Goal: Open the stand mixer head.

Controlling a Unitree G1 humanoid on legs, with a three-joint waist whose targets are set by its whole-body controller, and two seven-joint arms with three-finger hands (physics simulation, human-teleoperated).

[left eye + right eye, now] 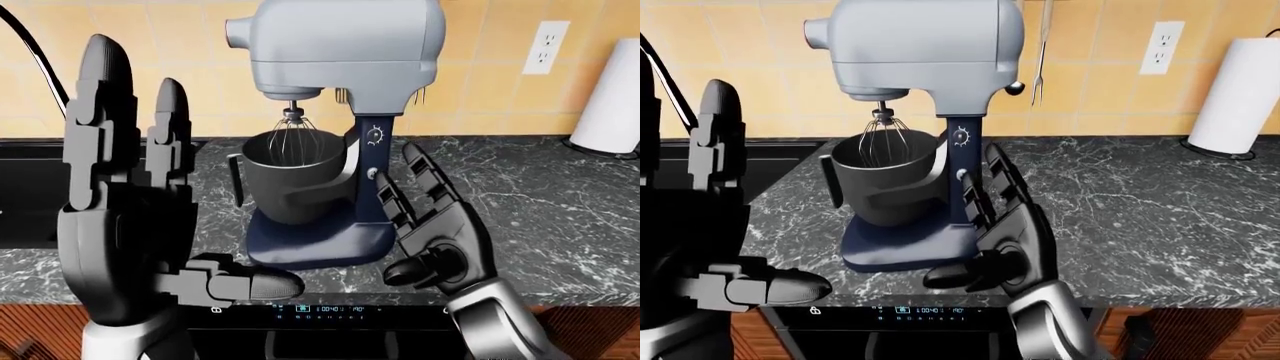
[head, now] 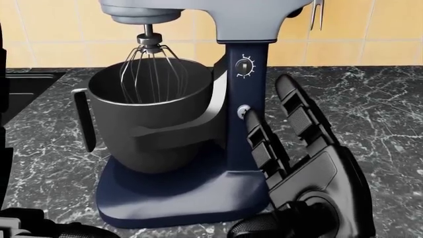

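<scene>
Paper towel roll [image 1: 1235,94], wall outlet [image 1: 545,46], possibly a sink [image 1: 25,187]

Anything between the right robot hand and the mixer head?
Nothing visible. The right robot hand stands open beside the mixer's column, low near the base; the mixer head sits above it with open space between.
</scene>
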